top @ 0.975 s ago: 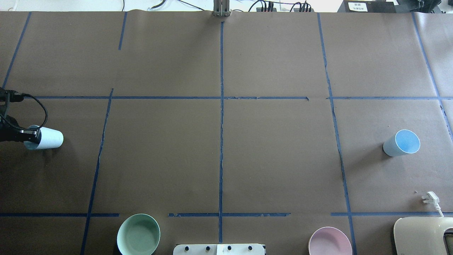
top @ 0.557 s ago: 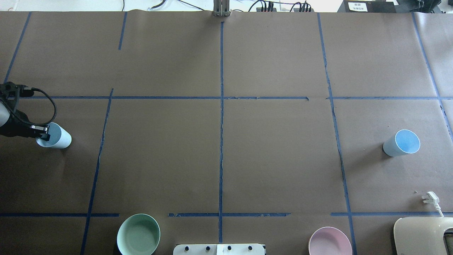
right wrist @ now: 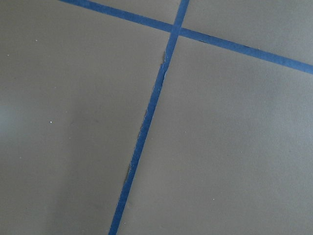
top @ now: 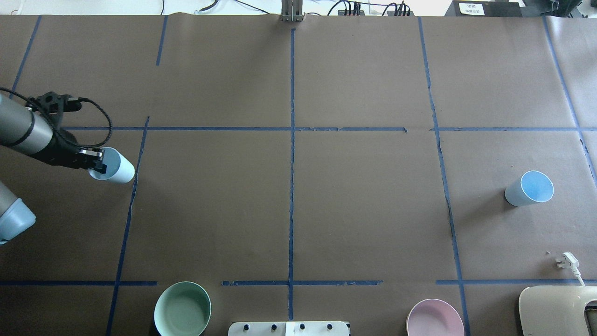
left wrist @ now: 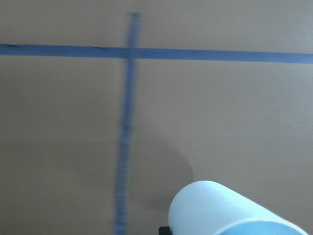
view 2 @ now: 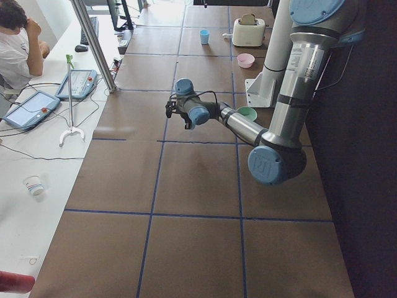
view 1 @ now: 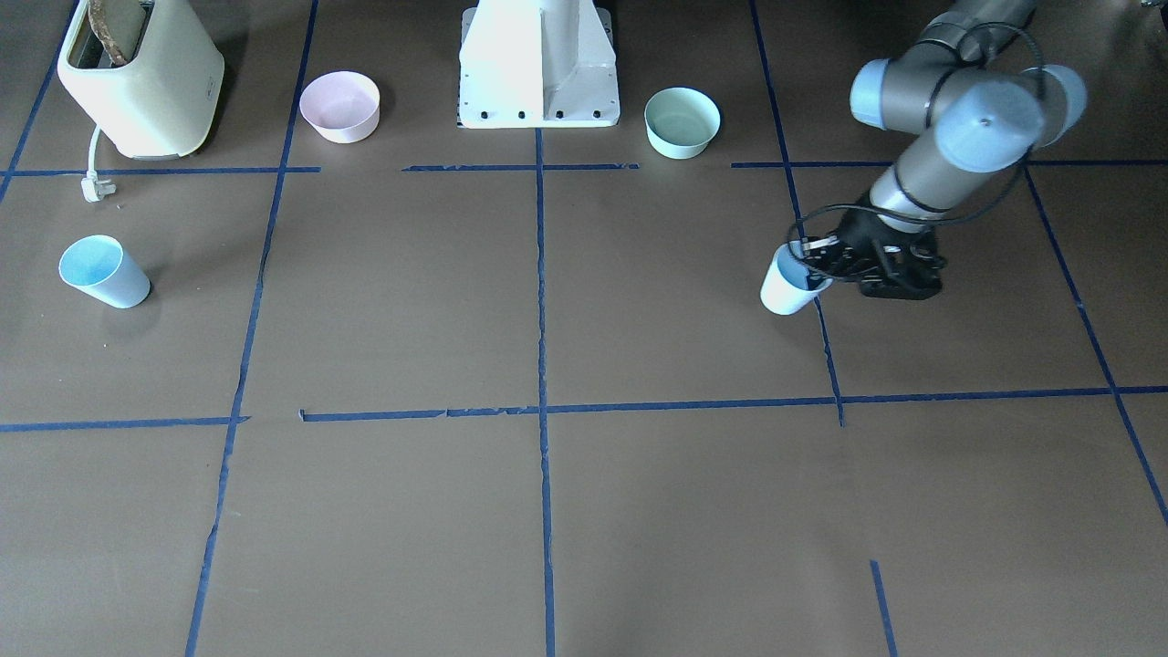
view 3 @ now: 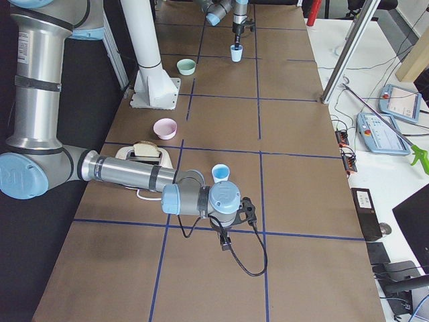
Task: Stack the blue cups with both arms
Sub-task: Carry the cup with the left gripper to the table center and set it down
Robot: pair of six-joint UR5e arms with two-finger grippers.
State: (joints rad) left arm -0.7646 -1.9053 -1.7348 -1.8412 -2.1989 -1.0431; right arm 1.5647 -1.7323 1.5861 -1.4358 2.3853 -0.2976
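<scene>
Left gripper point(top: 96, 161), pinched on the rim of one pale-blue cup point(top: 115, 170), with a finger over the cup's blue inside. In the overhead view the cup pointed its base away from the gripper, and it lay just beside a blue tape line point(top: 132, 196) on the robot's left part of the bench point(top: 364, 210). The left wrist view showed the cup's whitish wall point(left wrist: 220, 208) low in the frame over brown paper, with a soft shadow beside it. The left arm point(top: 23, 133) entered from that view's left edge, its black cable looped above the wrist.

The right gripper point(view 3: 226, 240) appeared only in the exterior right view, low over the bench; whether it was spread or pressed together could not be told. Its wrist view showed only paper and crossing tape.

The second pale-blue cup point(top: 529, 189) stood upright on the robot's right side, well apart from the first. Near the robot's base were a mint-green bowl point(top: 182, 309), a pink bowl point(top: 434, 319) and a cream toaster point(view 1: 137, 87) with its white plug point(top: 566, 261).
</scene>
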